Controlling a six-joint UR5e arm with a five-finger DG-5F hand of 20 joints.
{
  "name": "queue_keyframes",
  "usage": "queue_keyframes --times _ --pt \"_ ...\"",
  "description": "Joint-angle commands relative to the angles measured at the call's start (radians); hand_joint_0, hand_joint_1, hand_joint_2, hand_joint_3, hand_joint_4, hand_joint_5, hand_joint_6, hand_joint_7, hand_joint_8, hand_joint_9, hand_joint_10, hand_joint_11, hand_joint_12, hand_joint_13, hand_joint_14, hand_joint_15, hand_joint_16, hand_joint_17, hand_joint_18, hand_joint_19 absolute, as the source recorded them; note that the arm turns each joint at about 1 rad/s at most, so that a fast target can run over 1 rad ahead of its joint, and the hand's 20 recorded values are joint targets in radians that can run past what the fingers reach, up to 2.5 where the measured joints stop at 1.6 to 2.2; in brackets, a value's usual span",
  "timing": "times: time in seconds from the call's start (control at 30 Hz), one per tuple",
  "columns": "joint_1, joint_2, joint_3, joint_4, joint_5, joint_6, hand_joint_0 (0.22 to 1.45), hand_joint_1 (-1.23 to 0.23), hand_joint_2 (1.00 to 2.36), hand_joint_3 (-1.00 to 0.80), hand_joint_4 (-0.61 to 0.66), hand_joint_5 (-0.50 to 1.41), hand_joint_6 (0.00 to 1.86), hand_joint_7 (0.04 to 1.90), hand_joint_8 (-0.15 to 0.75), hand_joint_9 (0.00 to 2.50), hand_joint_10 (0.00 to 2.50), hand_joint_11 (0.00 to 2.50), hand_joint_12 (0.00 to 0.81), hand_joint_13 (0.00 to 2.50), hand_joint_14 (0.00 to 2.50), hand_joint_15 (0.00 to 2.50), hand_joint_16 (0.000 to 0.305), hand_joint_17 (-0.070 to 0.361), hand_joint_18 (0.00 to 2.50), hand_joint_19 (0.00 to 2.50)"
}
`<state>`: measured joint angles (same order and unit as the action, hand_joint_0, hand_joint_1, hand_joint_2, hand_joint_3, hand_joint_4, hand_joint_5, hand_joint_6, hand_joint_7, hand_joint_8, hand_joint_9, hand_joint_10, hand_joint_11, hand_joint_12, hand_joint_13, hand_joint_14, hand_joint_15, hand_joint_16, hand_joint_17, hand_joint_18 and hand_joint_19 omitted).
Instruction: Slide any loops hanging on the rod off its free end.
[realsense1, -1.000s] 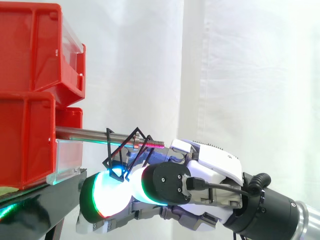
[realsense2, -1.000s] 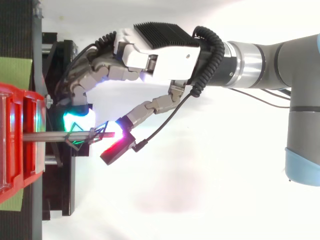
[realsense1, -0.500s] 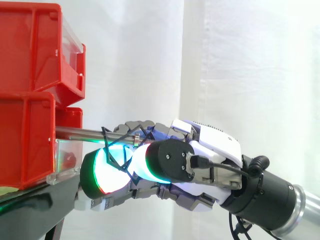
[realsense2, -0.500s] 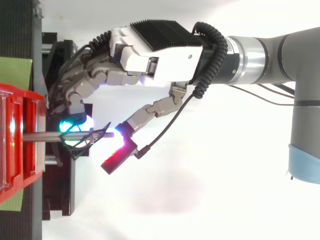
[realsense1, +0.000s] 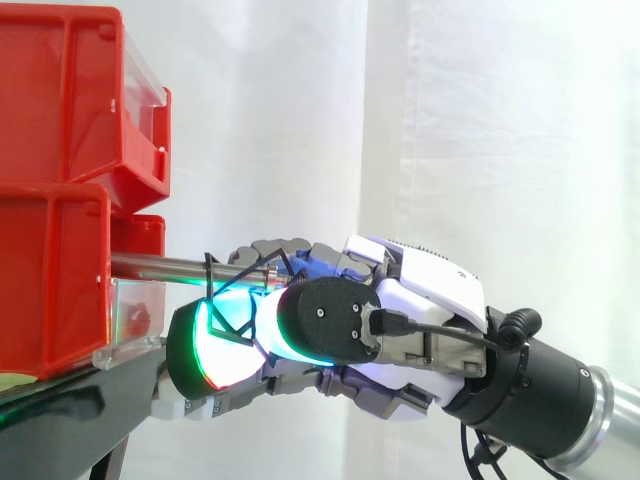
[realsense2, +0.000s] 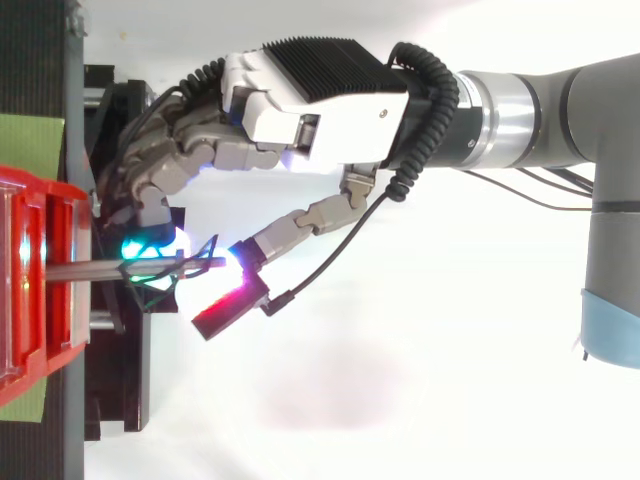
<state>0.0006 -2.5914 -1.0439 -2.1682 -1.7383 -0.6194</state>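
Observation:
A steel rod (realsense1: 160, 266) sticks out level from the red bins (realsense1: 50, 280) toward the right. Thin black wire loops (realsense1: 213, 300) hang on it near its free end, drooping across a glowing green fingertip pad (realsense1: 205, 350). My hand (realsense1: 425, 300) comes in from the right, its fingers curled over the rod and round the loops. In the top view the rod (realsense2: 90, 270) ends by the thumb's glowing tip (realsense2: 238, 262), and the loops (realsense2: 160, 287) lie between the curled fingers (realsense2: 150, 190) and the thumb. The rod's tip is hidden behind the hand in the side view.
The red bins are stacked on a black stand (realsense1: 60, 420) at the left. A green mat (realsense2: 30, 140) lies on the stand beside the bins. A white curtain hangs behind, with open room right of the rod's end.
My hand rose from below the rod and closed its fingers over the rod. The loops shifted slightly left along the rod, and its threaded tip is now covered in the side view.

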Motion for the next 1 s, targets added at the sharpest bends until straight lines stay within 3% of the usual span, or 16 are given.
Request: queue_keyframes --times 0.0,0.37,0.5,0.57,0.6,0.77,0.97 --pt "-0.001 0.0 -0.005 0.001 0.0 0.0 0.56 -0.7 1.02 -0.09 0.05 -0.15 0.92 0.97 0.281 0.76 0.02 0.42 0.389 0.65 0.01 0.31 0.055 0.123 0.54 0.36" --pt "-0.001 0.013 -0.036 -0.013 -0.001 0.004 0.57 -0.71 1.02 -0.07 0.04 -0.15 0.93 0.94 0.291 0.78 0.02 0.43 0.399 0.67 0.01 0.31 0.057 0.127 0.55 0.35" --pt "0.006 0.079 -0.11 -0.055 0.002 -0.017 0.57 -0.71 1.02 -0.07 0.04 -0.15 0.93 0.94 0.29 0.78 0.01 0.43 0.398 0.67 0.01 0.3 0.056 0.127 0.55 0.35" --pt "0.009 0.148 -0.192 -0.058 0.002 -0.063 0.57 -0.71 1.02 -0.07 0.04 -0.15 0.93 0.94 0.291 0.78 0.02 0.42 0.399 0.66 0.01 0.31 0.056 0.127 0.56 0.35" --pt "0.01 0.171 -0.212 -0.062 0.002 -0.076 0.56 -0.71 1.02 -0.07 0.04 -0.15 0.93 0.94 0.291 0.78 0.01 0.42 0.398 0.67 0.01 0.31 0.056 0.127 0.56 0.35" --pt "0.01 0.223 -0.257 -0.065 0.011 -0.112 0.57 -0.71 1.02 -0.07 0.05 -0.15 0.93 0.94 0.288 0.78 0.02 0.42 0.398 0.66 0.01 0.31 0.056 0.127 0.55 0.35" --pt "0.01 0.235 -0.258 -0.127 0.011 -0.12 0.57 -0.71 1.02 -0.07 0.05 -0.15 0.93 0.95 0.292 0.78 0.01 0.42 0.4 0.67 0.01 0.3 0.056 0.127 0.55 0.35"
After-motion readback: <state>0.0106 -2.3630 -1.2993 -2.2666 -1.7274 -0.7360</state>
